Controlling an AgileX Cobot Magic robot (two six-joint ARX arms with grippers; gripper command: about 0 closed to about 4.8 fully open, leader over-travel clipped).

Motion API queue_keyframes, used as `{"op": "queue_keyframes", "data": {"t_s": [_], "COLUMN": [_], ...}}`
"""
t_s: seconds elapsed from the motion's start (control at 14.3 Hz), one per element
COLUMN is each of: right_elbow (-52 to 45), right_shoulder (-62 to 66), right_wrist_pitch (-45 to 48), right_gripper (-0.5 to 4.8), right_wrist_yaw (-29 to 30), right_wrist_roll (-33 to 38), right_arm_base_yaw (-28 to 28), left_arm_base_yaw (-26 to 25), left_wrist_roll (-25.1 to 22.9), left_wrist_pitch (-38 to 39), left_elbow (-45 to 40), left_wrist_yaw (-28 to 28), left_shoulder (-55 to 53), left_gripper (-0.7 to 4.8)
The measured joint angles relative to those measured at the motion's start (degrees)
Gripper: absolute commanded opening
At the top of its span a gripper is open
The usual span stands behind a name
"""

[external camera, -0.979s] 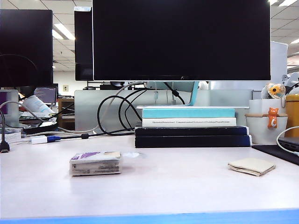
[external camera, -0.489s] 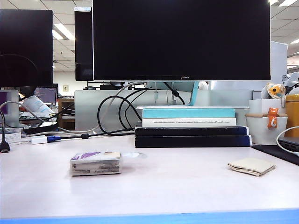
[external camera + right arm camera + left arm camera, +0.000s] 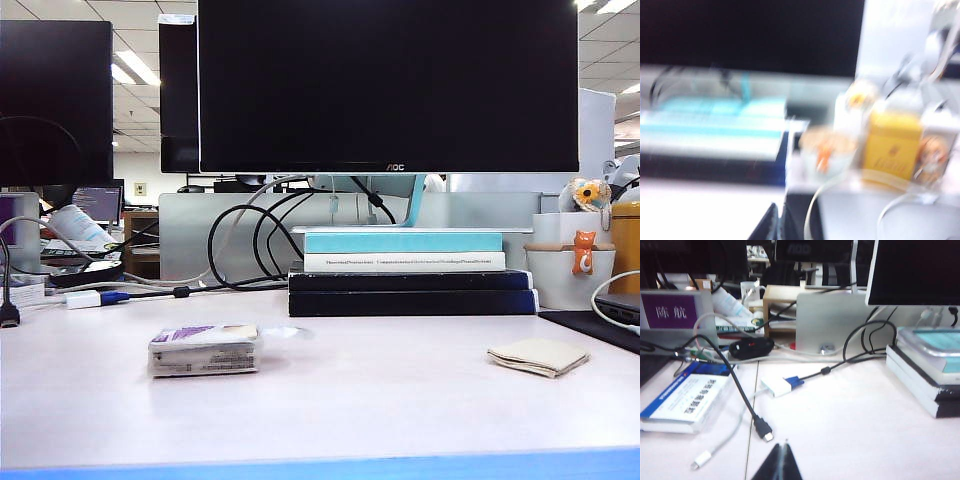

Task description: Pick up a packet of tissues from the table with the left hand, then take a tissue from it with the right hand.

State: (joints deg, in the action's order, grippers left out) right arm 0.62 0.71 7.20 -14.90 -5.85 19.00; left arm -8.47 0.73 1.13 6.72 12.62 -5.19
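Blurring right hand (image 3: 777,222), jaws closed

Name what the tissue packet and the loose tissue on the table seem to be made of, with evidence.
Packet of tissues: probably thin plastic film, with a glossy, crinkled wrap and printed label. Tissue: soft matte paper, apparently; beige, folded, with limp layered edges.

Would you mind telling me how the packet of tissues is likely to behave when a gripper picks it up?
The packet of tissues looks like a soft plastic pack, so it will probably give under a squeeze. Its glossy wrap may be a little slippery. Lying flat and low on the table, it seems unlikely to roll or tip, and it is probably light.
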Motion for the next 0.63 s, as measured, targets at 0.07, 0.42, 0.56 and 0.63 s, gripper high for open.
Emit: {"op": "queue_keyframes", "data": {"t_s": [0.07, 0.42, 0.56, 0.63], "right_elbow": [0.0, 0.0, 0.0, 0.0], "right_shoulder": [0.0, 0.0, 0.0, 0.0], "right_wrist_pitch": [-4.68, -11.56, -12.37, -12.66], "right_gripper": [0.18, 0.22, 0.23, 0.35], "right_wrist_yaw": [1.18, 3.17, 4.57, 6.86], "right_wrist_roll": [0.04, 7.56, 11.04, 11.19], "right_arm_base_yaw": [0.0, 0.0, 0.02, 0.07], "left_arm_base_yaw": [-0.02, 0.0, 0.0, 0.0], "left_wrist_roll": [-0.76, -2.34, -3.45, -3.48], "left_wrist_pitch": [0.94, 3.28, 3.39, 2.62], "left_elbow": [-0.26, -0.48, -0.94, -1.9], "left_wrist_yaw": [-0.35, -7.21, -6.36, -4.66], "left_shoulder": [0.0, 0.02, 0.02, 0.0], "left_gripper": [-0.03, -0.03, -0.03, -0.03]}}
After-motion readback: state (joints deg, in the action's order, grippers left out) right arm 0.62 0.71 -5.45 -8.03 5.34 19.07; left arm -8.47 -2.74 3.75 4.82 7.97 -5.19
